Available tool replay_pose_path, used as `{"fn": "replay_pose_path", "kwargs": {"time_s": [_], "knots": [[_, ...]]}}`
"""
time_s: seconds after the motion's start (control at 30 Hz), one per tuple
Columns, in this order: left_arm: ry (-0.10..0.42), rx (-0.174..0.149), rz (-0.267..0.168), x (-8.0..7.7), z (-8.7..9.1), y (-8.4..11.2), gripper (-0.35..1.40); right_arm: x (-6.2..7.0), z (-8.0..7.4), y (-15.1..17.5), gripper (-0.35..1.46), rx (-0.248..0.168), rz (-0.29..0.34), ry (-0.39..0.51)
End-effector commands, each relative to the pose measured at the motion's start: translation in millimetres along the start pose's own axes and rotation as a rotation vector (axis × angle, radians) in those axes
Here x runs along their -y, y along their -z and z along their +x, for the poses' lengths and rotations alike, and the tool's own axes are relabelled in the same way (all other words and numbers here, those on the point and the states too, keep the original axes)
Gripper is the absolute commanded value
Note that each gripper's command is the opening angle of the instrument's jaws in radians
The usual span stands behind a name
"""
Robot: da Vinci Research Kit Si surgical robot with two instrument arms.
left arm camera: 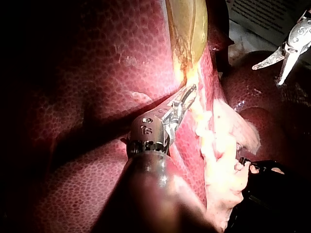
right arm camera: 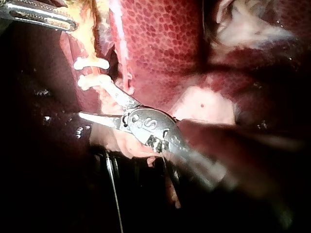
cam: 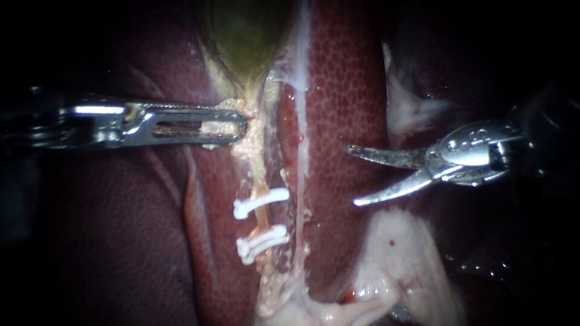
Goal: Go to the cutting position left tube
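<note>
Endoscope view: the right instrument (cam: 353, 175) has its curved blade jaws spread wide and empty over open liver (cam: 344, 90), well apart from the left tube (cam: 261, 222) and its three white clips (cam: 261, 202), while the left instrument (cam: 241, 128) has its jaws clamped on pale tissue (cam: 252, 145) below the gallbladder (cam: 241, 36).

On the liver (cam: 344, 90): gallbladder (cam: 244, 36), clipped tube (cam: 258, 172).

Darkness rings the lit centre; a pale printed sheet (left arm camera: 265, 17) and black object (left arm camera: 279, 194) lie outside it.
</note>
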Motion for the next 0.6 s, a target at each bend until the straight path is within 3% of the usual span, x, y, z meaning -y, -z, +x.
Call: {"fn": "replay_pose_path", "kwargs": {"time_s": [0.03,0.23,0.43,0.6], "knots": [[0.0,-0.001,0.001,0.0,-0.2,0.2,-0.35,0.0,0.0,-0.1,1.43,0.0,0.0,0.0],[0.011,-0.011,0.006,-0.1,-2.6,2.6,-0.35,-0.1,0.0,-0.2,1.43,0.0,-0.001,0.0],[0.034,0.019,-0.002,0.1,-5.2,6.1,-0.35,-0.2,-0.1,-0.3,1.43,0.0,-0.002,0.0],[0.03,0.031,-0.005,0.5,-6.1,7.5,-0.35,-0.2,-0.2,-0.4,1.43,-0.001,0.0,0.0]]}}
